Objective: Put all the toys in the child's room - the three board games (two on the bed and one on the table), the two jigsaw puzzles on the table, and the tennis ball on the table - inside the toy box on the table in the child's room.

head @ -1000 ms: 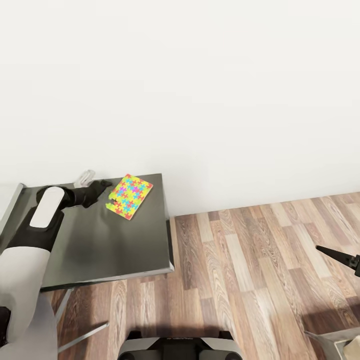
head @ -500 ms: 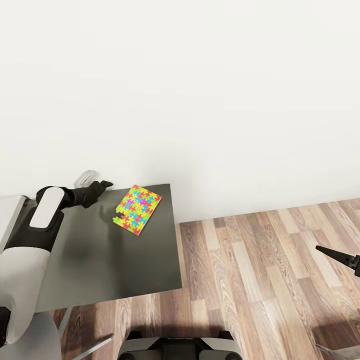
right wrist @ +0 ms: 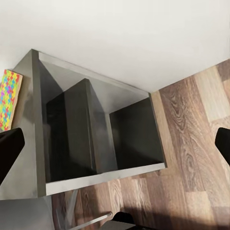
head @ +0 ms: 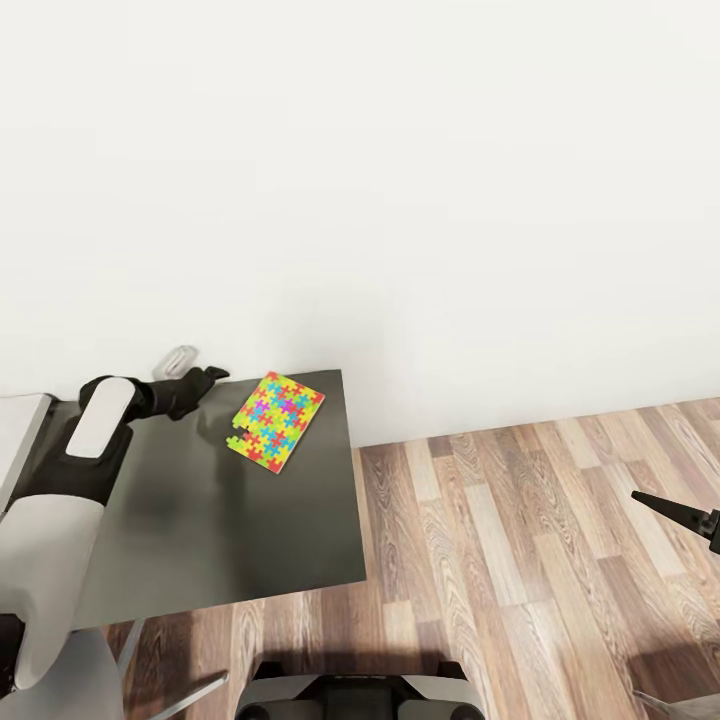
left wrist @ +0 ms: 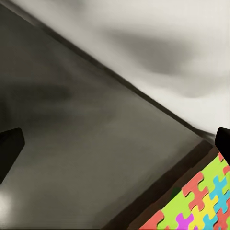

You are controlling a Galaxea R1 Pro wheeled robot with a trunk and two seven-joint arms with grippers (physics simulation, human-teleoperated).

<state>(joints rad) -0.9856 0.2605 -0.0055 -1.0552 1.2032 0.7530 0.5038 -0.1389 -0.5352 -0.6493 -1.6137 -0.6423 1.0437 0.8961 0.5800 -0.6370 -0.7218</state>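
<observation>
A: From the head camera, what lies on the dark grey flat desk top (head: 230, 510)?

B: One thin rectangular jigsaw puzzle of yellow, pink, green and blue pieces (head: 277, 420), flat near the desk's far corner by the white wall (head: 400, 180). The left gripper (head: 205, 378) hovers just beside the puzzle, apart from it; from here I cannot tell its jaw gap. The right gripper (head: 680, 515) hangs over the wood-plank floor (head: 520, 560), well apart from the desk.

A: And the left wrist camera?

B: Both black fingertips (left wrist: 9, 148) sit far apart, so that claw is wide, holding nothing. A puzzle corner (left wrist: 201, 203) lies on the desk top.

A: Right wrist?

B: Its fingertips (right wrist: 9, 146) are spread wide too, empty, facing the desk's open shelf compartments (right wrist: 96, 134); the puzzle's edge (right wrist: 9, 98) rests on the desk top.
</observation>
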